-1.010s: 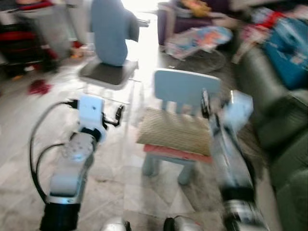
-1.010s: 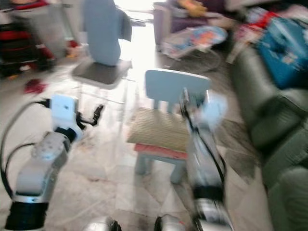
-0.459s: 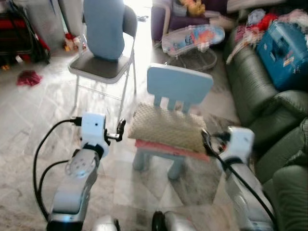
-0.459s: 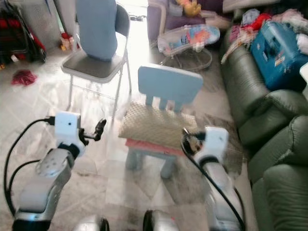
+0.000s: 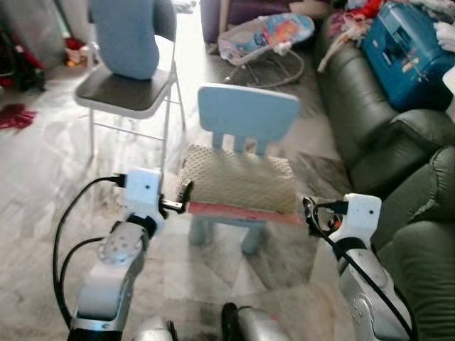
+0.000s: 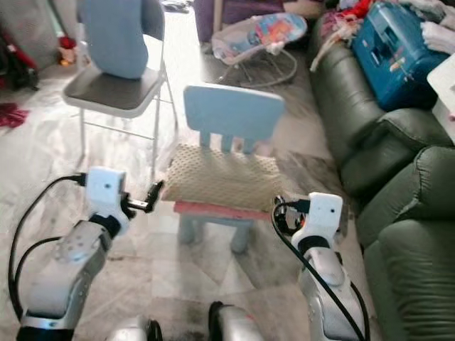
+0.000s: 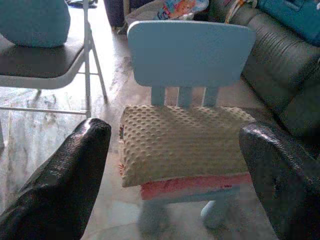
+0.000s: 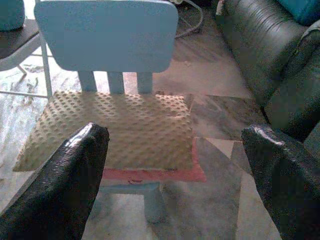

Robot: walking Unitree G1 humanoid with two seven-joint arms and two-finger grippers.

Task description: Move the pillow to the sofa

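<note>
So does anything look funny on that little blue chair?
The tan dimpled pillow sits on the small light-blue plastic chair, not the sofa, and overhangs the seat's left edge. A pink pad pokes out underneath.

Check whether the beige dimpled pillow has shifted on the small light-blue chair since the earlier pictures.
No. The beige dimpled pillow lies on the pink seat of the small light-blue chair, against the backrest, as before. The camera moved, not the pillow.
</note>
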